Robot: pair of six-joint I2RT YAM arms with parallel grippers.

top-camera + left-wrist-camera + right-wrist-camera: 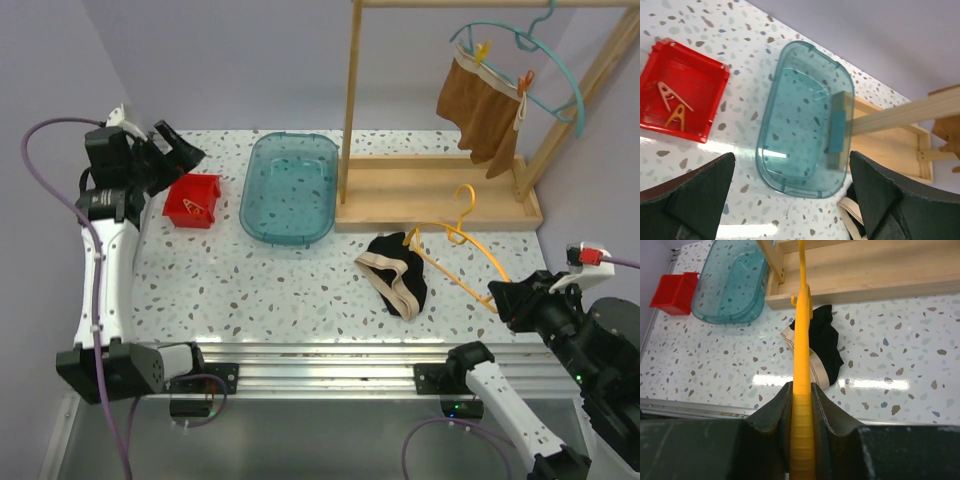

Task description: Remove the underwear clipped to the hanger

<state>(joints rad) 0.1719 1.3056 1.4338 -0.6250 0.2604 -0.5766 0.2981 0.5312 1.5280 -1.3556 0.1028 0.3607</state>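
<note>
The rust-brown underwear (483, 108) hangs clipped to a teal hanger (553, 62) on the wooden rack (352, 100) at the back right. The black underwear with a beige waistband (396, 272) (822, 342) lies crumpled on the table under the left end of an orange hanger (462, 240) (802, 340). It is no longer clipped there. My right gripper (497, 298) (802, 390) is shut on that hanger's right end. Over the red bin (192, 200) (682, 90), my left gripper (178, 148) (792, 155) stands open with nothing in it.
A teal plastic tub (288, 188) (805, 120) sits between the red bin and the rack's wooden base (440, 190). Two clothes pegs (672, 105) lie in the red bin. The wall is close behind the rack.
</note>
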